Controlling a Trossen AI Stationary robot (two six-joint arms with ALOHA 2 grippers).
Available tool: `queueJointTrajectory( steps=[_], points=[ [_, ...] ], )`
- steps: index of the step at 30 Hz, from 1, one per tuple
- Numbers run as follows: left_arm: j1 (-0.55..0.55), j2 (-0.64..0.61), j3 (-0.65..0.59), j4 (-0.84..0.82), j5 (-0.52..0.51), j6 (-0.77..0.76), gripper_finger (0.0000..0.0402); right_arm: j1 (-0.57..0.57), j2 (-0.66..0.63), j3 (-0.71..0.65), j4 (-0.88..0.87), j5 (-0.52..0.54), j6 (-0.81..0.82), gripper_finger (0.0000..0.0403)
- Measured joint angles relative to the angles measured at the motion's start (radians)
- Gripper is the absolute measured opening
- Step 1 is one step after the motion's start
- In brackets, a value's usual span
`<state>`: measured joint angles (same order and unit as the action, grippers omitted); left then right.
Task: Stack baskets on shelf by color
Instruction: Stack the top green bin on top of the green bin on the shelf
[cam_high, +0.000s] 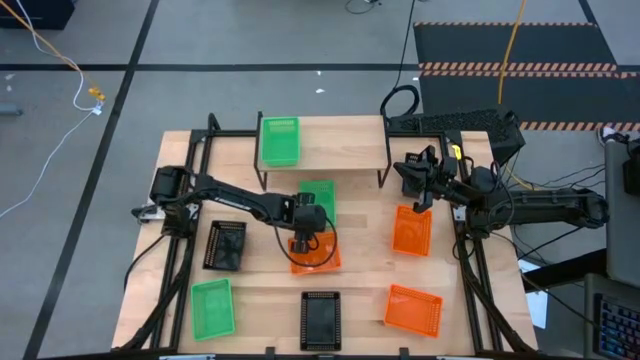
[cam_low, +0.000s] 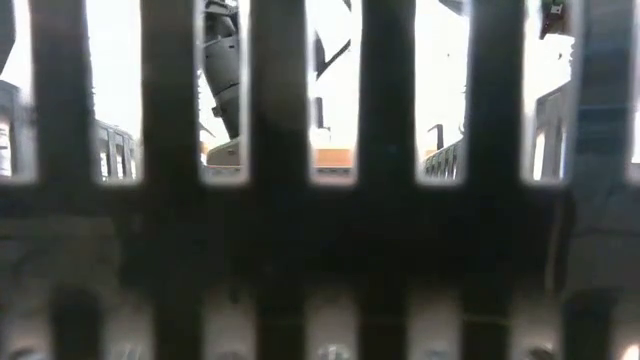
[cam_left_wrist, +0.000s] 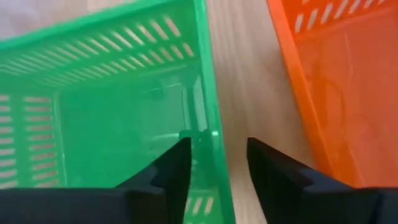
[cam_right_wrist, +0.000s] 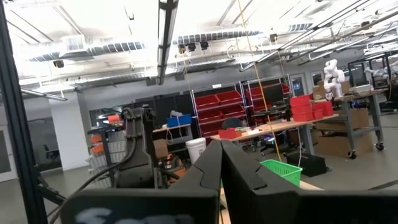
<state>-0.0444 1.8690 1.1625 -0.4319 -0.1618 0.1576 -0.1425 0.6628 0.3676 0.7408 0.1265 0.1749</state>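
**Left claw straddles a green basket's wall at mid-table**

The left gripper (cam_left_wrist: 217, 162) is down at the middle of the table (cam_high: 265, 290), its fingers apart with one inside a green basket (cam_high: 318, 198) and one outside, the short wall between them. Just beside it lies an orange basket (cam_high: 314, 256), partly under the arm.

The shelf (cam_high: 340, 140) stands at the far edge with one green basket (cam_high: 279, 140) on its left end.

The right gripper (cam_right_wrist: 221, 163) hangs raised near the shelf's right end, fingers pressed together and empty.

Spread on the table: another orange basket (cam_high: 411, 230) on the right, a third (cam_high: 413, 309) near the front, black ones left (cam_high: 224, 245) and front centre (cam_high: 320, 320), and a green one front left (cam_high: 212, 306).
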Motion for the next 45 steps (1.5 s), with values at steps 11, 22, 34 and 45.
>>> queueJointTrajectory(
  steps=[11,22,34,45],
  points=[
    [-0.007,-0.168,0.095,-0.185,0.062,0.017,0.0018,0.0,0.0,0.0,0.016,0.0,0.0,0.0],
    [-0.058,-0.351,0.381,-0.421,0.117,0.137,0.0019,0.0,0.0,0.0,0.021,0.0,0.003,0.0],
    [0.096,-0.425,0.554,-0.687,-0.267,0.157,0.0008,0.0,0.0,0.0,0.026,-0.001,0.0,0.0],
    [0.318,-0.421,0.356,-0.719,-0.245,0.151,0.0007,0.0,0.0,0.0,0.021,-0.001,-0.003,0.0]
  ],
)
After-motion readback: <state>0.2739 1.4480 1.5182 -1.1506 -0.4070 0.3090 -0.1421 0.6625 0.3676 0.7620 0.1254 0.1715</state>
